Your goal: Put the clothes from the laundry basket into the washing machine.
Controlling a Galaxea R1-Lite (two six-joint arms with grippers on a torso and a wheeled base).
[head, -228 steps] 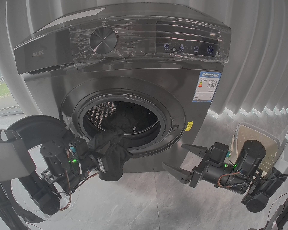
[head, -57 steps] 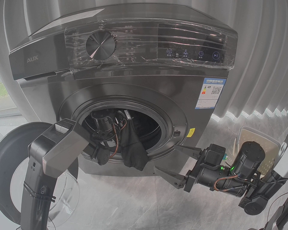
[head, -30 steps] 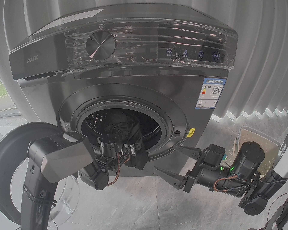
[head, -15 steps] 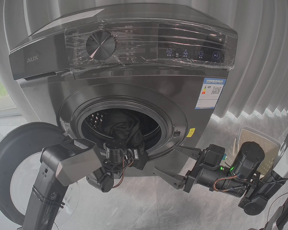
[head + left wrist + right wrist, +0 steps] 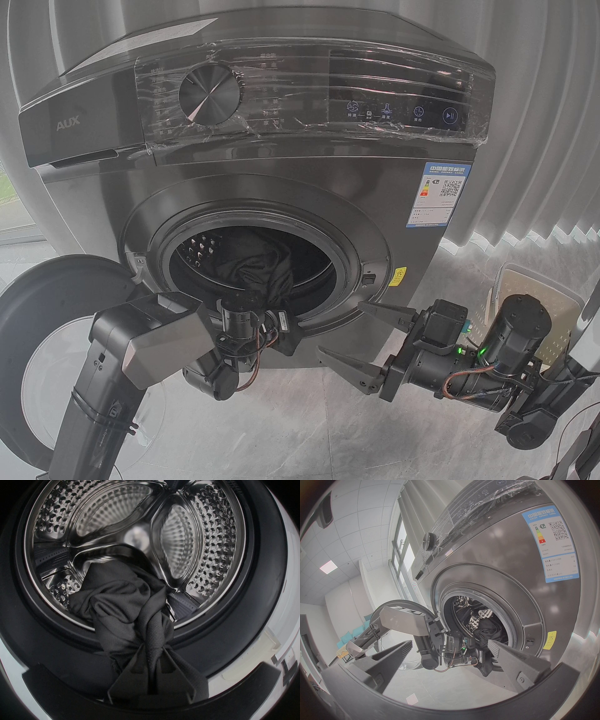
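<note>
Your right gripper (image 5: 342,330) hangs open and empty at 4 o'clock off the door opening. Your left gripper (image 5: 153,655) has backed out of the grey front-loading washing machine (image 5: 300,181) and now pinches the black cloth garment (image 5: 125,605) by its tail at 6 o'clock on the lip. The bulk is inside; the tail wants tucking.

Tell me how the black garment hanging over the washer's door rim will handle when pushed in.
Probably floppy: the black garment bunches in soft folds and sags over the door rim, so a push would likely crumple it, not slide it. It seems thin and light, pinched to a narrow neck in the left gripper. Its hanging end might slip back out.
</note>
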